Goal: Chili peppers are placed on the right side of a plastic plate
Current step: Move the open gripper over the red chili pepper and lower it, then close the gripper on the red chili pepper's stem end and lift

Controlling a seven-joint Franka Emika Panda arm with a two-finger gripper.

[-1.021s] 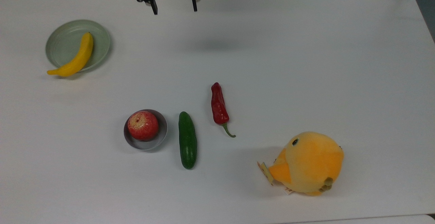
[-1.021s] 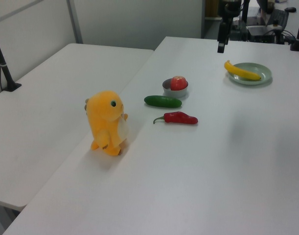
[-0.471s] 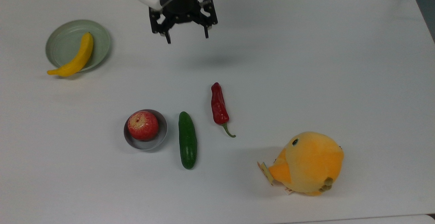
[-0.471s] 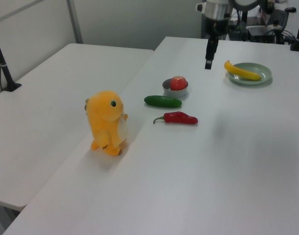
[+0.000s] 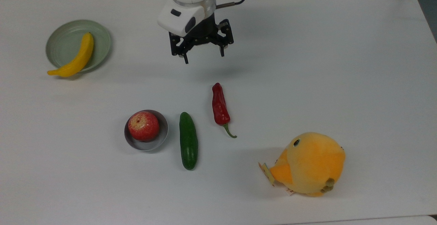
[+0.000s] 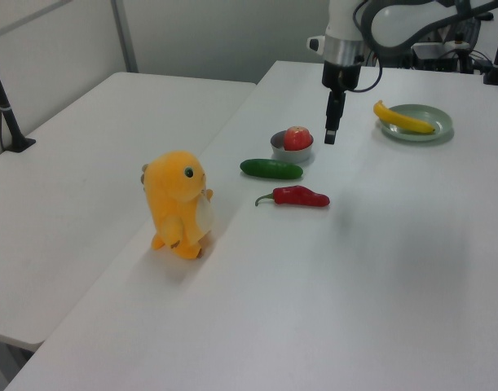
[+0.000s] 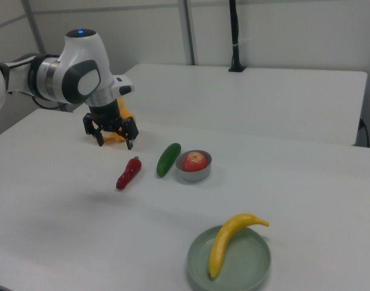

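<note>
Dark red and glossy, the chili pepper [image 5: 220, 106] lies flat on the white worktop [image 5: 324, 64] in the top view, stem toward the bottom of the picture, just beside the cucumber [image 5: 188, 140] but not touching it. The tool [image 5: 203, 57] hangs above bare worktop between the pepper and the far edge, fingers spread wide and holding nothing, which suits an approach before any grasp. The plastic plate [image 5: 63, 42] sits well apart at the top view's left, a banana [image 5: 75, 58] lying across it with one end over the rim; the ground beside the plate on the top view's right is free, so the pepper would likely go there.

In the left view the tool [image 6: 331, 134] points straight down, above the worktop and near the grey bowl [image 6: 291, 150] with its apple [image 6: 297, 138]. The pepper [image 6: 300, 196] rests nearer the camera, and a plush chick [image 6: 178, 204] stands well clear.

In the right view the tool [image 7: 114, 139] hovers with parted fingers just up and to the right view's left of the pepper [image 7: 128, 173], not yet over it. The plate [image 7: 248, 273] lies in the foreground.
</note>
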